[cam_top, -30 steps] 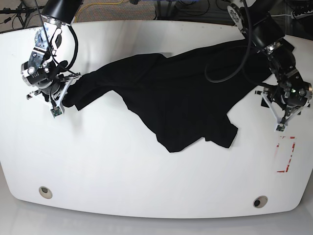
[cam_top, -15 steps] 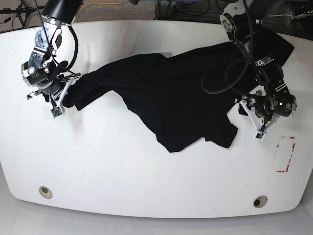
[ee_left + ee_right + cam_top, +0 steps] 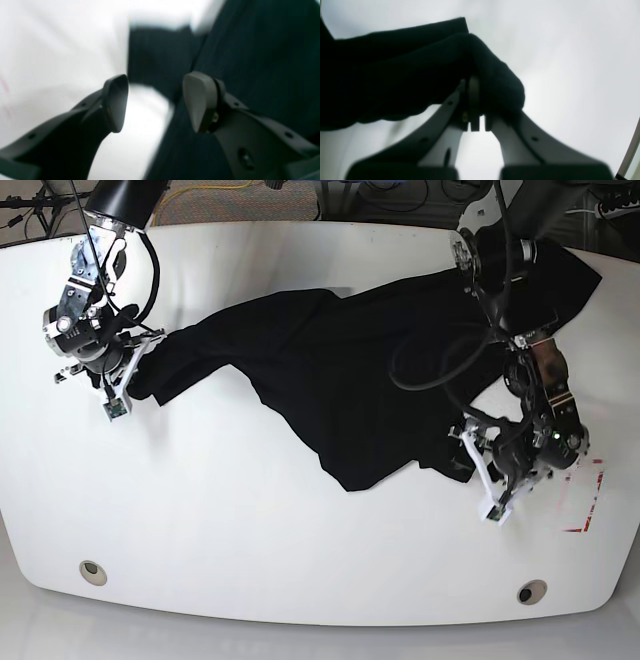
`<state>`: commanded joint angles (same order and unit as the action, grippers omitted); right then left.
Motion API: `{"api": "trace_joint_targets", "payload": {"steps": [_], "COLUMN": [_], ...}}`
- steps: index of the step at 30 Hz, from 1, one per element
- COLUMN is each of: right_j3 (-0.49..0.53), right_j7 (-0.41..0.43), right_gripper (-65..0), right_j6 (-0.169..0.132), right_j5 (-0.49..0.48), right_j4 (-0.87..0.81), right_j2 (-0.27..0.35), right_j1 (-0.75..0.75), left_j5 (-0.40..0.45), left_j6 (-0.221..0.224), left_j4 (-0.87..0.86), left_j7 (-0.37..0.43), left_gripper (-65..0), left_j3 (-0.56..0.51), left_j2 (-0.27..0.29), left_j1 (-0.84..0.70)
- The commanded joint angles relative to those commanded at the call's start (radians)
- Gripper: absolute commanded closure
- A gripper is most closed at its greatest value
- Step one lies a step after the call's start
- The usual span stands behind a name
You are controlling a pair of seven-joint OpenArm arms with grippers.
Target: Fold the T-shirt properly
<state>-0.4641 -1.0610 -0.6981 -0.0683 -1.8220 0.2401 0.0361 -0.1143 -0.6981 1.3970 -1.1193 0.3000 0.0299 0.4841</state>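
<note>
White table (image 3: 300,540) w/ the T-shirt (image 3: 360,380) strewn across its far half: black, crumpled, stretched from far right down to a bunch at the left; a lower flap points toward the near edge at centre. No print visible.

Right gripper (image 3: 476,107), at scene left, is clamped on a wad of the shirt; in its wrist view the jaws meet w/ cloth bulging over the tips. Left gripper (image 3: 155,100), at scene right near the shirt's lower right corner, has its jaws apart w/ nothing between; one finger over bare table, the other over cloth.

Risks, biggest first:
- Shirt is nowhere near flat; folding now prob locks in creases.
- Left gripper straddles the hem edge; closing here may pinch one layer only, or miss.
- Wrist view blurred, so the approach is likely fast; could shove cloth aside.
- Red marking (image 3: 588,498) just right of that gripper; exact relation can't tell.
</note>
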Motion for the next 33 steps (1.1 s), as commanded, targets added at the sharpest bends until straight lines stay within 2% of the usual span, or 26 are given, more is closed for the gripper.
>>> {"api": "trace_joint_targets", "payload": {"steps": [9,16,21,27,33], "right_j3": [0.000,0.000,0.000,0.000,0.000], "right_j7": [0.000,0.000,0.000,0.000,0.000], "right_gripper": [0.0,0.0,0.0,0.0,0.0], "right_j6": [0.000,0.000,0.000,0.000,0.000], "right_j5": [0.000,0.000,0.000,0.000,0.000], "right_j4": [0.000,0.000,0.002,0.002,0.002], "right_j2": [-0.009,-0.018,-0.020,-0.021,-0.020], "right_j1": [-0.015,-0.031,-0.038,-0.038,-0.038], "left_j5": [0.000,-0.002,0.006,0.005,0.012], "left_j6": [0.000,0.005,0.013,0.105,0.131], "left_j4": [-0.221,-0.365,-0.442,-0.549,-0.612], "left_j7": [0.166,0.359,0.413,0.519,0.585], "left_gripper": [-36.0,-36.0,-36.0,-36.0,-36.0], "left_j3": [-0.061,-0.109,-0.172,-0.178,-0.196], "left_j2": [0.017,0.017,0.017,0.017,0.012], "left_j1": [0.086,0.087,0.092,0.094,0.094]}}
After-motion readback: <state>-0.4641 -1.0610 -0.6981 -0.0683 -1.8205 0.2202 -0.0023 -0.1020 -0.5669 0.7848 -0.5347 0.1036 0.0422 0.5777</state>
